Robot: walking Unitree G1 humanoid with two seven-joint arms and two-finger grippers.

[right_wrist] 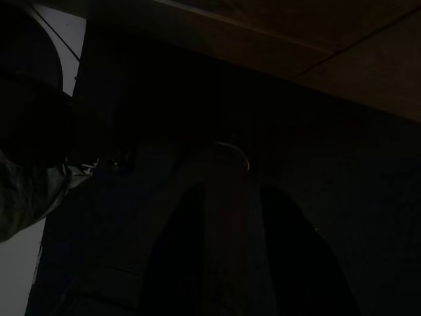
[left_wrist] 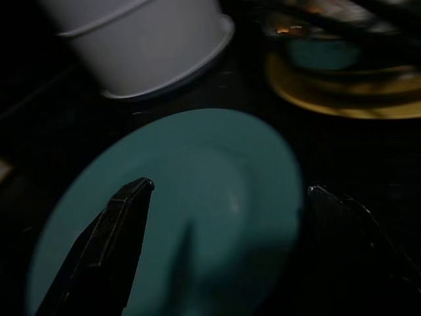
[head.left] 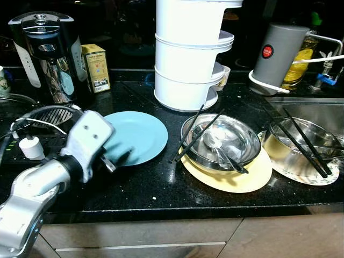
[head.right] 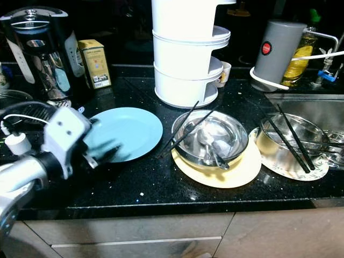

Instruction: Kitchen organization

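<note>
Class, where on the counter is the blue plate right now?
The blue plate lies flat on the black counter, left of the yellow plate, in front of the white stacked container, with the open left gripper over it.

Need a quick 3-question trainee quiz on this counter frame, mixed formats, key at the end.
1. True or false: the left gripper has its fingers spread open above the blue plate.
2. Multiple choice: what does the steel bowl holding the spoon sit on? A) the blue plate B) a yellow plate C) the bare black countertop
3. Fill in: the pair of black chopsticks nearest the sink rests across a second steel ____.

Key: 1 true; 2 B; 3 bowl.
</note>
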